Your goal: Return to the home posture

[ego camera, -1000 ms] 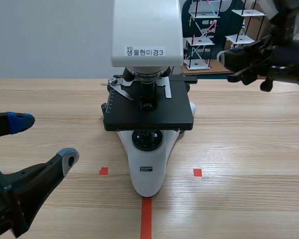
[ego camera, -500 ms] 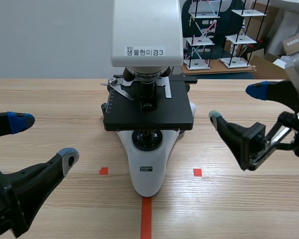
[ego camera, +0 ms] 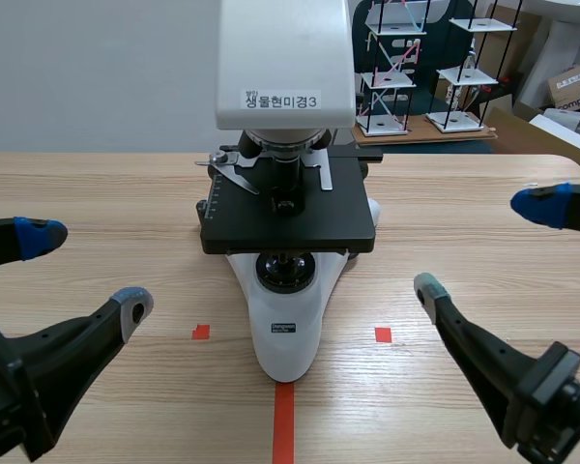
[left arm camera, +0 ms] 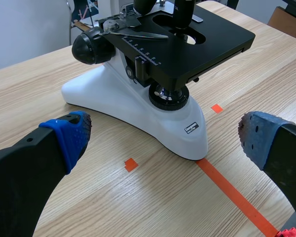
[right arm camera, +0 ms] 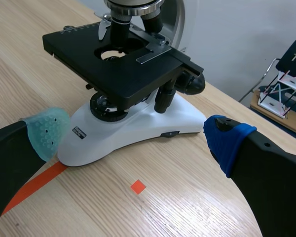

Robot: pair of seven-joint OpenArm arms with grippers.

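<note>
**Scene view: both arms low, microscope between them**

Left gripper (ego camera: 85,273) sits at the lower left of the frame and right gripper (ego camera: 485,246) at the lower right. Both have their jaws wide apart and hold nothing. The microscope (ego camera: 288,220) stands at centre frame on the table (ego camera: 483,193), between the two grippers and touched by neither. I judge the posture close to home, if not already there.

What worries me from here is any inward drift. Each wrist view shows the white base just ahead of the spread fingers, so a sideways swing or a low forward reach could knock it or catch the overhanging black stage. The microscope looks top-heavy, with a broad white head at the top of the frame over a narrower foot. I would make any last move slow and away from it.
</note>
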